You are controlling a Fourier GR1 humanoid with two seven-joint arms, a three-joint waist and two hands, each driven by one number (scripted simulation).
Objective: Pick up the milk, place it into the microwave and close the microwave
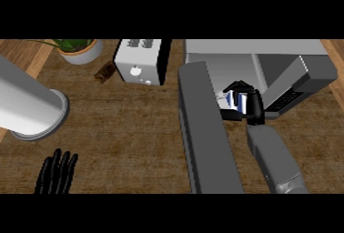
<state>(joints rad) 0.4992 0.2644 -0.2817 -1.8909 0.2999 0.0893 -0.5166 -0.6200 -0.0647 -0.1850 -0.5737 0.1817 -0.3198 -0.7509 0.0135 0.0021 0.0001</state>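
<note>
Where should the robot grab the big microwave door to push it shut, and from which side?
Best guess: the door stands swung open toward the robot, a long slab left of the microwave opening. Its free end nearest the robot gives the easiest swing. Come from its left face with flat fingers, pushing right. The right hand is busy holding the milk; the left hand rests lower left.

The table [121, 132] is brown wood with a rough, matt grain. The microwave [282, 57] and its open door [205, 132] look like smooth matt grey metal. The toaster [138, 61] is glossy white. The forearm [275, 159] is matt grey.
</note>
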